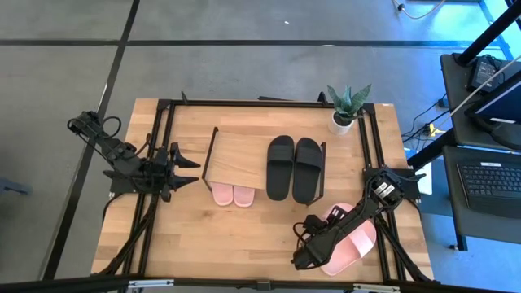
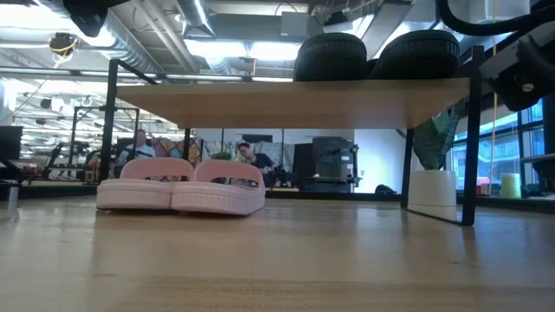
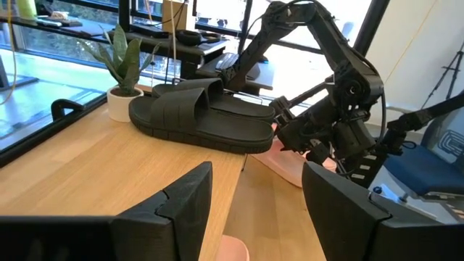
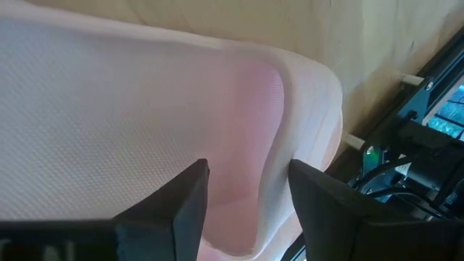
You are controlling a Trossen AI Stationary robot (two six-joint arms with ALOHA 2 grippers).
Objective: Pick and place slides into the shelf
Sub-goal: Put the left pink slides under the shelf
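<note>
The shelf (image 1: 236,159) stands mid-table. The black pair of slides (image 1: 293,167) lies on the right part of its wood top, also seen in the low view (image 2: 373,56). One pink pair (image 1: 232,195) sits on the table under the shelf, heels toward the near edge (image 2: 182,186). The second pink pair (image 1: 354,242) lies at the table's near right, partly under my right arm. My right gripper (image 4: 250,196) is open, its fingers astride a raised edge of one of these pink slides (image 4: 279,116). My left gripper (image 1: 194,171) waits open at the shelf's left end.
A potted plant (image 1: 346,110) stands in a white pot at the far right corner, behind the shelf. Black frame rails (image 1: 155,155) run along the table's left and right sides. Bare wood lies near the front edge (image 1: 228,244). People sit in the room beyond (image 2: 247,156).
</note>
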